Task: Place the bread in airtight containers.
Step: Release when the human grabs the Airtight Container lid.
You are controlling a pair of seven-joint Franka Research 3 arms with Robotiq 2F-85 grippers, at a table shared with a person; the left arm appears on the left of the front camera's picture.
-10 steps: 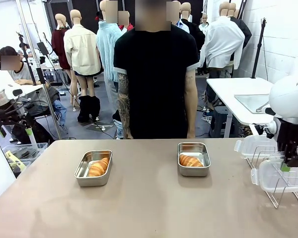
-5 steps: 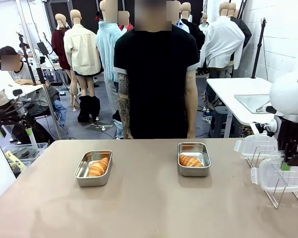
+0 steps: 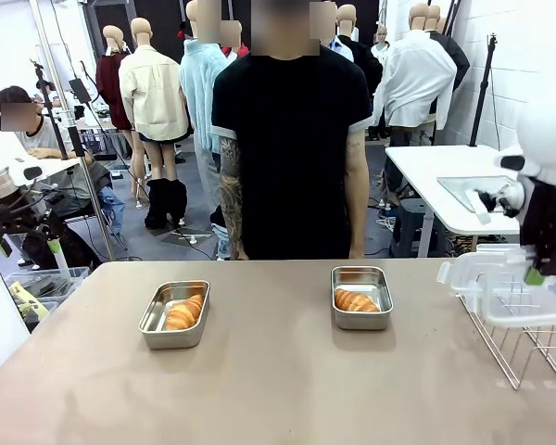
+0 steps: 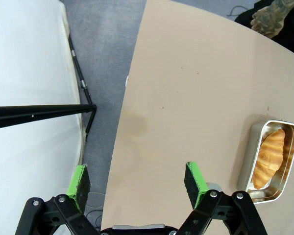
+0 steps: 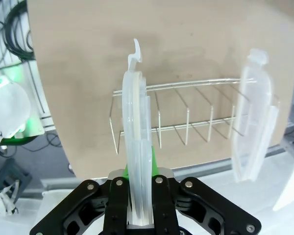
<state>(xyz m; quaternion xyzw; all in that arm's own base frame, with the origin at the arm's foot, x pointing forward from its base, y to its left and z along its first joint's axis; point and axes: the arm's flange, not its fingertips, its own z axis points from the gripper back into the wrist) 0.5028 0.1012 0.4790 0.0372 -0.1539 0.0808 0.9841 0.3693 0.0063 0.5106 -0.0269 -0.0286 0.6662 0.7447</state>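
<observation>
Lidding step: right gripper [image 5: 137, 169] jaws clamped on a clear lid [image 5: 134, 112], wire rack [image 5: 187, 127] beyond them; left gripper [image 4: 137, 172] jaws apart, a croissant [image 4: 269, 159] in its tin [image 4: 250, 156] beside them; next, the lid needs squaring over a tin.

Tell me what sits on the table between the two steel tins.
Nothing: in the front view, the table between the left tin and the right tin is bare.

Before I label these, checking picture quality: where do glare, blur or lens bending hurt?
Front view: even light, soft shadows by the left tin and right tin; the clear lid looks faint. Left wrist view: the table edge bows from the wide lens, the croissant is sharp. Right wrist view: the clear lid is soft near the lens, the rack wires curve.
</observation>
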